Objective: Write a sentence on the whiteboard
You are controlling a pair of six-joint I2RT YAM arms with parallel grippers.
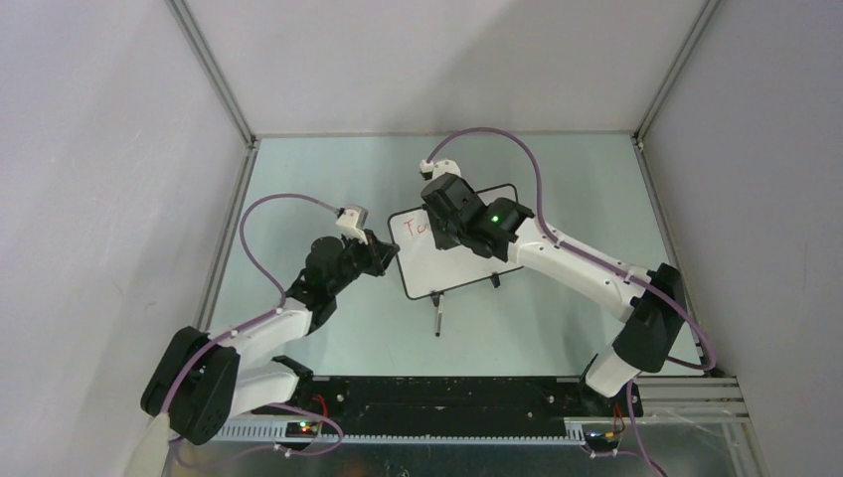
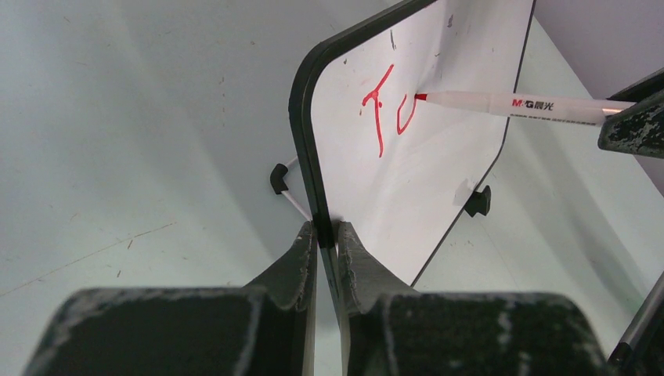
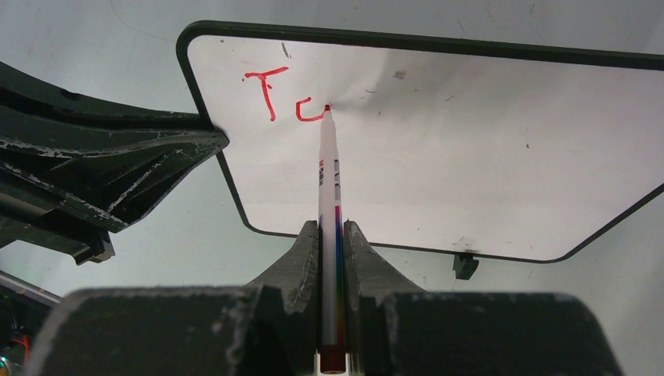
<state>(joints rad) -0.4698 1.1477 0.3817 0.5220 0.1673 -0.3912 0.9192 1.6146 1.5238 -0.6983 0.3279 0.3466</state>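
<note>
Gleaming whiteboard [image 3: 470, 157], rounded black frame [image 3: 391, 37], slender plastic marker [image 3: 330, 180]

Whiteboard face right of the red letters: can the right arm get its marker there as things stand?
Probably yes. The right gripper holds the white red-tipped marker, tip on the black-framed white whiteboard beside the red letters; the left gripper pinches only the frame edge, leaving that face bare.

The left end effector [image 2: 325, 233], arm bent inward, pinches the edge of the whiteboard [image 2: 446, 149]; the right end effector [image 3: 332, 232], arm stretched across, is clamped around a red marker [image 3: 328, 176].
</note>
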